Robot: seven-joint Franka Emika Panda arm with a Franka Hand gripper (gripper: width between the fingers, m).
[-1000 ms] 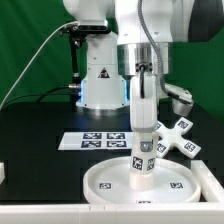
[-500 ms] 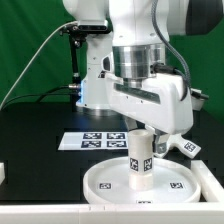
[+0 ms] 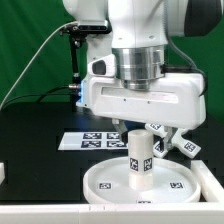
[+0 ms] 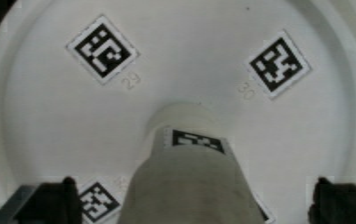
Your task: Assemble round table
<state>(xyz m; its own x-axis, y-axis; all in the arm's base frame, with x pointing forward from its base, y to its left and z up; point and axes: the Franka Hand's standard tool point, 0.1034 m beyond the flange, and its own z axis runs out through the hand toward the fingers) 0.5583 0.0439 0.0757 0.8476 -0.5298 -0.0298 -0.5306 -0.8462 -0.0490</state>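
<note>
The large round disc [image 3: 105,180] lies flat at the front of the table, and it also fills the wrist view [image 4: 193,60]. The short cylindrical leg [image 3: 139,160] stands upright on the disc's middle; in the wrist view the leg [image 4: 189,175] shows from above. My gripper [image 3: 140,128] hangs straight over the leg's top, its broad side to the camera. In the wrist view my gripper [image 4: 201,203] is open: its dark fingers [image 4: 59,200] stand apart on either side of the leg, with a gap to it. The cross-shaped foot [image 3: 176,141] lies behind on the exterior view's right, partly hidden by my hand.
The marker board [image 3: 98,141] lies flat on the black table behind the disc. The arm's base [image 3: 100,85] stands at the back. A white edge [image 3: 40,210] runs along the table's front.
My hand has turned about its vertical axis over the leg, from narrow side to broad side facing the camera. The leg and disc have stayed in place.
</note>
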